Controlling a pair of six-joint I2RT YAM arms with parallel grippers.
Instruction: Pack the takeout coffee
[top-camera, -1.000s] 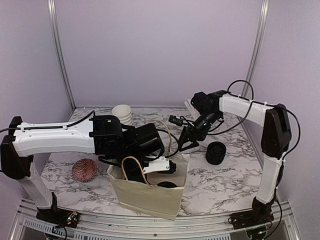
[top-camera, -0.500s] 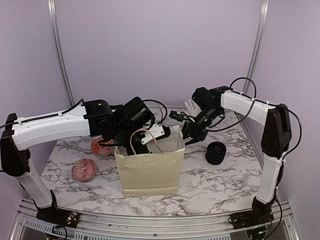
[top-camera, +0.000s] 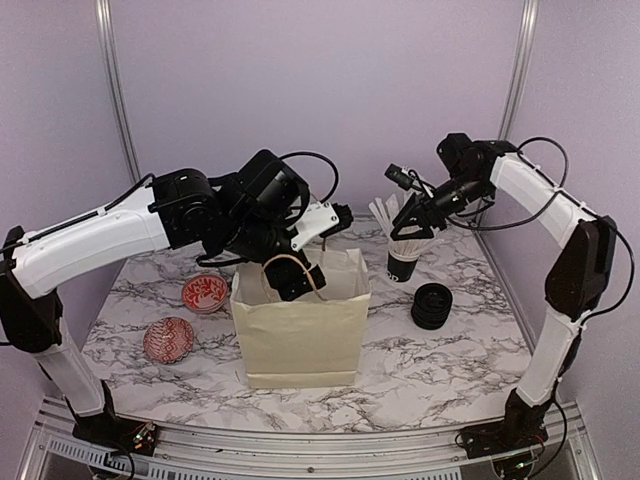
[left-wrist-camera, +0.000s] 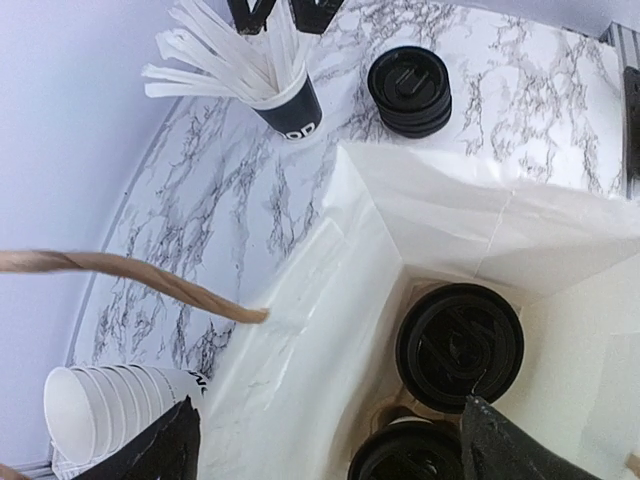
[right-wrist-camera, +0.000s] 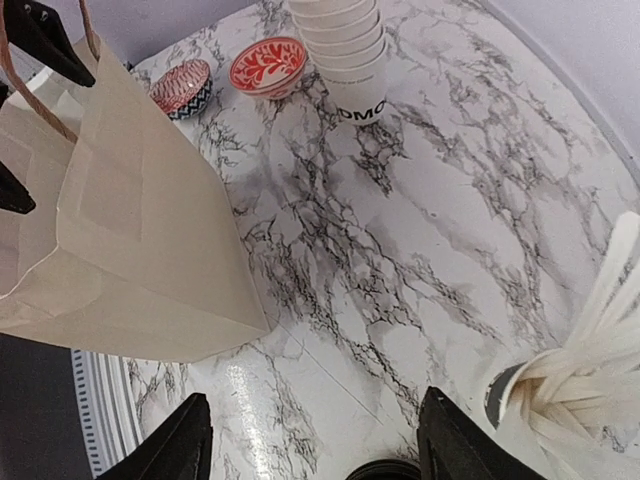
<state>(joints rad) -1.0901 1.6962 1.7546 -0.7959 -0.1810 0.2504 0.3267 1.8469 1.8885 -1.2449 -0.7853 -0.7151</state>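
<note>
My left claw (left-wrist-camera: 330, 415) hangs over the mouth of the paper bag (top-camera: 300, 335), its two fingers spread wide with nothing between them. Straight below it, at the bottom of the bag, two takeout coffee cups (left-wrist-camera: 460, 345) stand side by side. From here I see only their round black lids, one close under the right-hand finger and the other nearer the middle of the gap. The bag's rope handle (left-wrist-camera: 130, 272) runs past above the left-hand finger, and as far as I can tell it is not gripped. Outside the bag, just beyond that same finger, is the stack of lidless white cups (left-wrist-camera: 100, 415). My right claw (right-wrist-camera: 315, 400) is raised above the desk (top-camera: 450, 360), also spread wide and empty. The black cup of white stirrers (right-wrist-camera: 560, 400) stands just below it, off to the right-hand finger's side in the wrist view. The stack of black lids (top-camera: 432, 305) sits on the desk near that cup. Out ahead of the right claw I see the bag's side, a red-patterned bowl (right-wrist-camera: 268, 65) and a darker striped bowl (right-wrist-camera: 182, 85), both well apart from it.
</note>
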